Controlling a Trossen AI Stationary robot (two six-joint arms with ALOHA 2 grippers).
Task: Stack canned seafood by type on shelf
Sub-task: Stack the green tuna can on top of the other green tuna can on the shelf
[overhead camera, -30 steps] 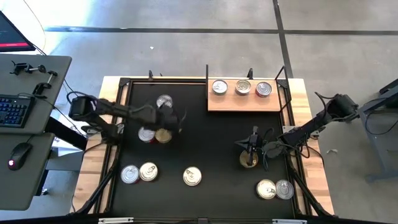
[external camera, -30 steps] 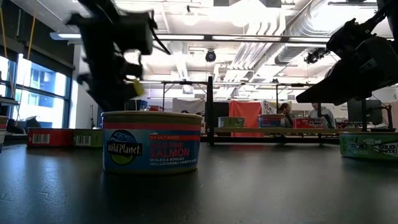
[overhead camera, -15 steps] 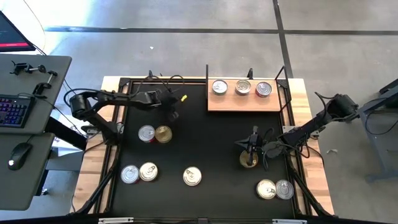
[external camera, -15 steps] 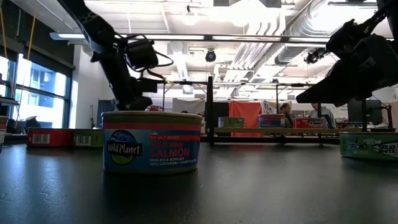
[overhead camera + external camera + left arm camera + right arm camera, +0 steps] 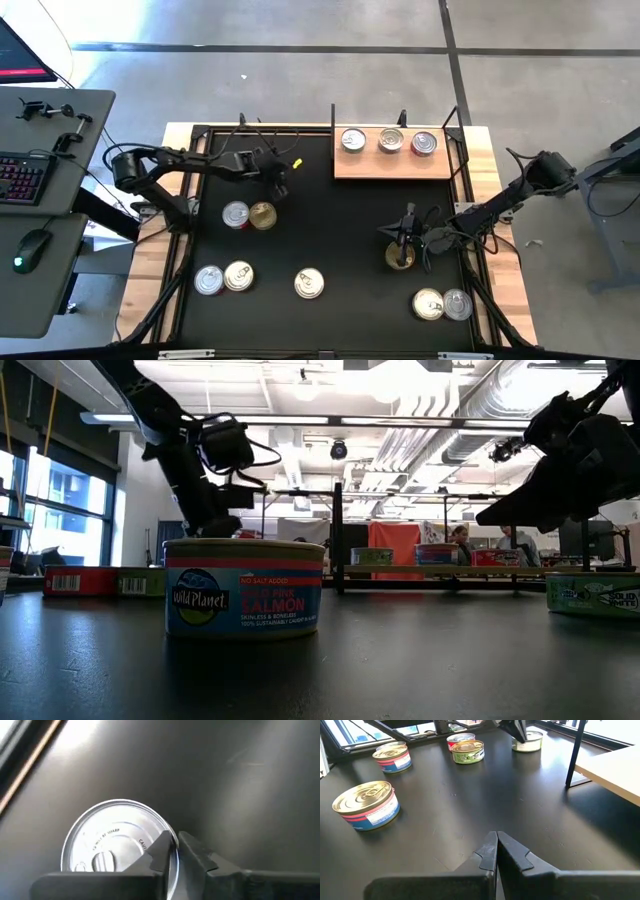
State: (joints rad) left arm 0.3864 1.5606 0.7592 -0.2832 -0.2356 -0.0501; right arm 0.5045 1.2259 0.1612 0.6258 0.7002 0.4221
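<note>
Three tins (image 5: pixel 389 141) on shelf (image 5: pixel 392 166)

Salmon tin (image 5: pixel 244 588) up front, shelf (image 5: pixel 480 571) far behind.

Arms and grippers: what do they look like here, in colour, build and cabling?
Both arms are dark, slim and jointed. The left gripper has loose black cables looping near its wrist and a small yellow tag. The right gripper has two dark, angular wedge-shaped fingers.
</note>
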